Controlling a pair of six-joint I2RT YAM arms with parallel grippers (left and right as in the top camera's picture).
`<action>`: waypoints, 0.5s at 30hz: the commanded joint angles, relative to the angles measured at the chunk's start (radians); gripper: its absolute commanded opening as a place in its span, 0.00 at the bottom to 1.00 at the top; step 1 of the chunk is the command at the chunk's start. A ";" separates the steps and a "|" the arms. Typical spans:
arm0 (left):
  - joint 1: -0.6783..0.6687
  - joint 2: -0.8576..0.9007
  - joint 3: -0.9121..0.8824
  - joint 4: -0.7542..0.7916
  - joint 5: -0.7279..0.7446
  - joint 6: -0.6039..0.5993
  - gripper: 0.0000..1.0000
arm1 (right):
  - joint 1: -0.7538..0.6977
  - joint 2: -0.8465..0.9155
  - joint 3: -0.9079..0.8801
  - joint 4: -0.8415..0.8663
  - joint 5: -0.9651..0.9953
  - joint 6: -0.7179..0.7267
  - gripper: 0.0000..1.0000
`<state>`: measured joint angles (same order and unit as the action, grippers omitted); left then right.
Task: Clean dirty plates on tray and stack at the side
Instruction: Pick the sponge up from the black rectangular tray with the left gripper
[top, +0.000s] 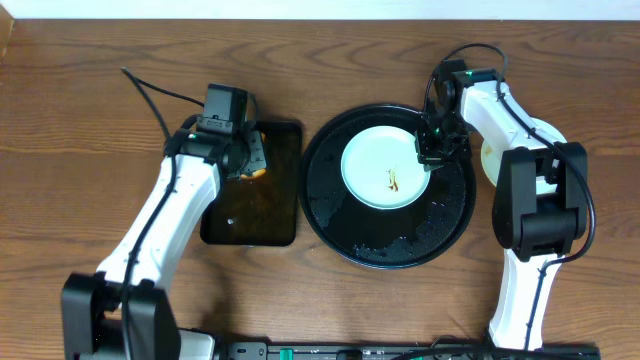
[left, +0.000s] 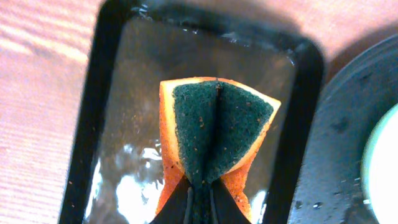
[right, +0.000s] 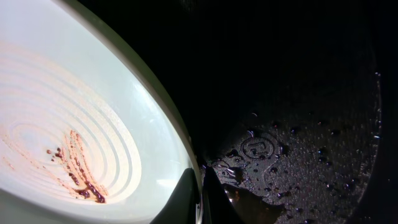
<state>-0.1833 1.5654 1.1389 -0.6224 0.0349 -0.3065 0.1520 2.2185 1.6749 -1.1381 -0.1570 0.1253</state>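
1 mint plate (top: 380, 165) lies in the round tray (top: 340, 215), a little toward its far side. It has a brown smear (top: 393, 181) near its middle. The right gripper (top: 432, 152) is closed on the right rim of this plate, and the right wrist view shows its 2 fingers (right: 177, 208) pinching the rim. The tray floor is wet there. The left gripper (top: 247, 157) squeezes a sponge (left: 214, 130), orange with a green face, folded between its fingers above the wet small tray (left: 93, 124). I cannot tell if the sponge touches the water. Both trays stand on the table (top: 80, 120).
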 joint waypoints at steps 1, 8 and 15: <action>0.003 -0.076 -0.004 0.011 -0.037 0.009 0.07 | 0.006 0.006 0.005 0.004 0.078 0.011 0.01; 0.002 -0.171 -0.004 0.032 -0.100 0.011 0.07 | 0.006 0.006 0.005 0.006 0.078 0.008 0.01; 0.002 -0.237 -0.004 0.071 -0.100 0.011 0.07 | 0.006 0.006 0.005 0.013 0.078 0.008 0.01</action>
<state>-0.1833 1.3640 1.1389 -0.5663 -0.0380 -0.3065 0.1520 2.2185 1.6749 -1.1366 -0.1570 0.1253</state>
